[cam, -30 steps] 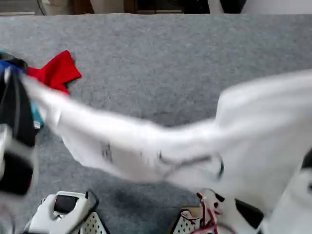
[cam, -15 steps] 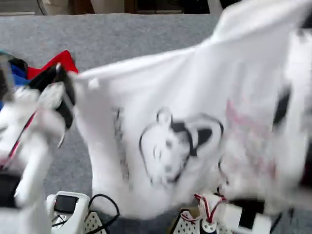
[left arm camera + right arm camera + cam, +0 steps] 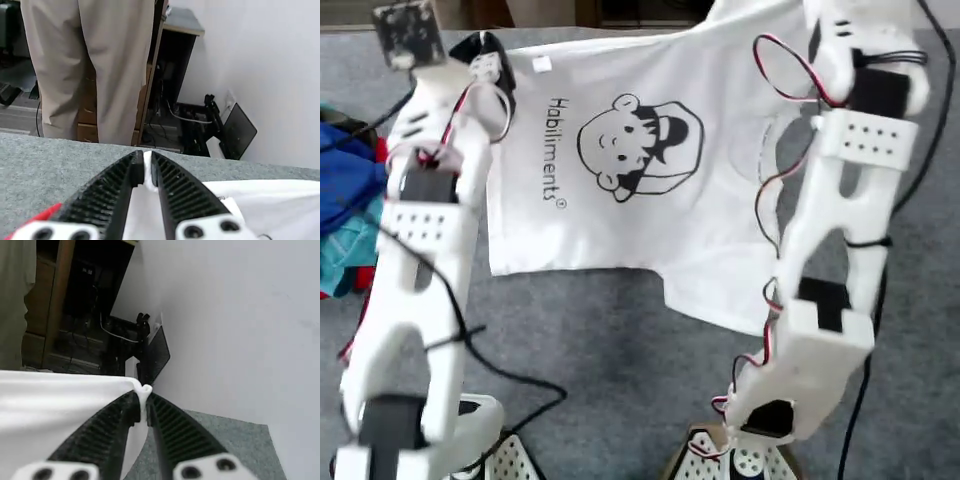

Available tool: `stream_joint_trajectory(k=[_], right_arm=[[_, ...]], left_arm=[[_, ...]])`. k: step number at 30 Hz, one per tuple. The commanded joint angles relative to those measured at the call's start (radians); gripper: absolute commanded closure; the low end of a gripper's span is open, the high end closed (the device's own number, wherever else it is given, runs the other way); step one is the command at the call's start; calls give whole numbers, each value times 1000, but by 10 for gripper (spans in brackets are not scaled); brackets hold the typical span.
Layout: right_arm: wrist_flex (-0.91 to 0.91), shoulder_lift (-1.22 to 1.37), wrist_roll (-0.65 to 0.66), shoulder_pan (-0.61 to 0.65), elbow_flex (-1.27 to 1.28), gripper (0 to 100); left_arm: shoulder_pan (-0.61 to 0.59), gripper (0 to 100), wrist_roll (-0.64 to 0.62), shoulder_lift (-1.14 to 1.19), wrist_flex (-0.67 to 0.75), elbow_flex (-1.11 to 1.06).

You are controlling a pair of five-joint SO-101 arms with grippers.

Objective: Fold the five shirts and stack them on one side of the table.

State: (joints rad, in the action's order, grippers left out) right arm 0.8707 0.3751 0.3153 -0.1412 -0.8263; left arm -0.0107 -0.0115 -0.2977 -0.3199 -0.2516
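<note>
A white shirt (image 3: 610,225) with a black cartoon print hangs spread out between my two arms over the far part of the grey table (image 3: 600,350). My left gripper (image 3: 485,52) pinches one top corner of it; in the left wrist view the left gripper (image 3: 144,156) is shut on a fold of white cloth (image 3: 270,205). At the opposite top corner, the right gripper (image 3: 144,391) is shut on the shirt's edge (image 3: 50,405). The shirt's side edge and a sleeve lie toward the table's middle, and the right arm (image 3: 845,190) covers part of its right side.
A heap of other shirts, blue (image 3: 345,180), teal (image 3: 340,250) and a bit of red (image 3: 360,278), lies at the table's left edge. The arm bases (image 3: 470,440) and cables stand at the near edge. A person's trousers (image 3: 90,60) show beyond the table.
The white shirt was a blurred band swung across the table. Both arms have carried it down and to the far side, and it now hangs spread flat with the print showing.
</note>
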Motion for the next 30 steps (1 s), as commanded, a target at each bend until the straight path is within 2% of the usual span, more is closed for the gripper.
stream_joint_trajectory(k=[1, 6, 11, 16, 18, 24, 30], right_arm=[[-34, 33, 11, 30, -136, 998], [103, 64, 18, 56, -206, 998], [480, 44, 21, 71, -280, 997], [804, 35, 198, 73, -312, 998], [905, 35, 232, 79, -325, 998], [918, -119, 255, 39, -248, 998], [870, -348, 322, 41, 216, 998]], left_arm=[[-14, 981, -11, 85, -60, 196], [-14, 981, -11, 174, -224, 321], [-15, 981, -5, 194, -390, 325], [-20, 981, -3, 196, -519, 318], [-17, 981, -3, 193, -557, 298], [-14, 981, -3, 194, -667, 183], [-11, 981, -3, 185, -792, 130]])
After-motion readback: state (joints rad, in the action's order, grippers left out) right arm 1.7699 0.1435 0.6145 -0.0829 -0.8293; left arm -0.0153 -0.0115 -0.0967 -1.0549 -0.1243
